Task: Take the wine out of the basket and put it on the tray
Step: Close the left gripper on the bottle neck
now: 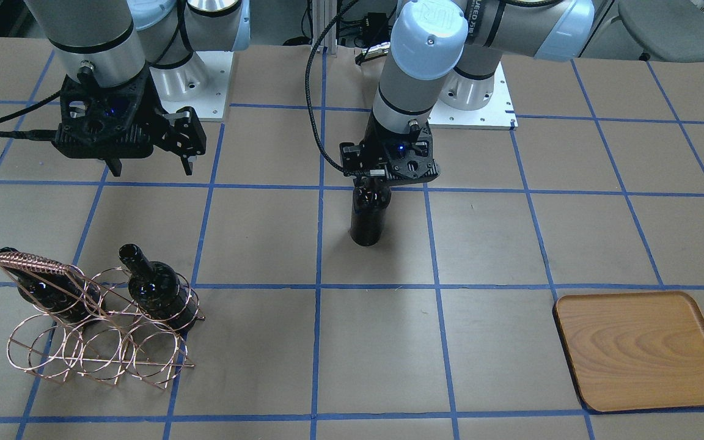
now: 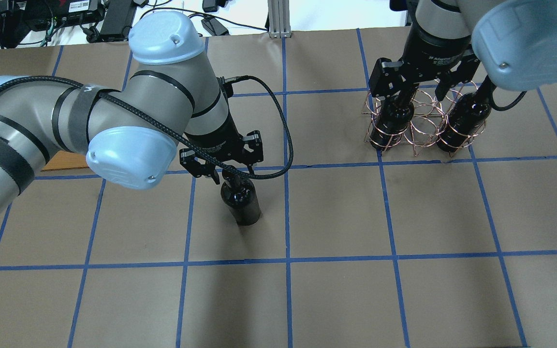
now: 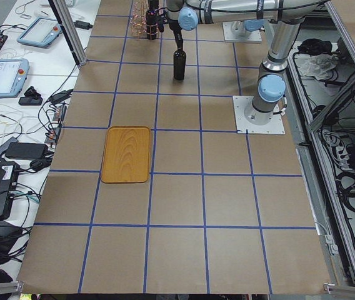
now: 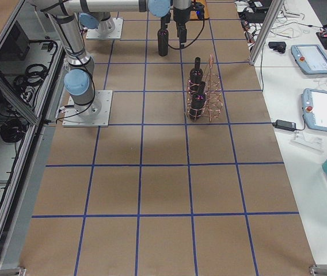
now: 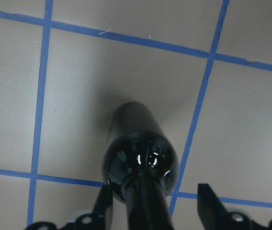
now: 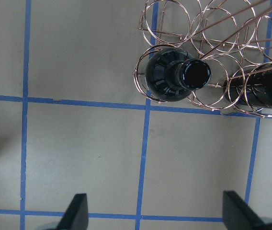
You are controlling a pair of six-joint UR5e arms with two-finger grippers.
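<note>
One wine bottle (image 1: pixel 369 217) stands upright on the table near its middle. My left gripper (image 1: pixel 371 183) straddles its neck from above. In the left wrist view the fingers (image 5: pixel 106 206) stand apart from the neck (image 5: pixel 148 201), with a gap on each side, so the gripper is open. The copper wire basket (image 1: pixel 101 330) holds two more bottles (image 1: pixel 156 287) (image 1: pixel 46 293). My right gripper (image 1: pixel 151 170) hangs wide open and empty, above the table on the robot's side of the basket (image 6: pixel 208 28). The wooden tray (image 1: pixel 639 348) lies empty, far to the left arm's side.
The table is brown paper with a blue tape grid (image 2: pixel 288 261). The arms' white base plates (image 1: pixel 480 104) sit at the robot's edge. Monitors and cables lie on a side bench (image 3: pixel 15 69) past the table.
</note>
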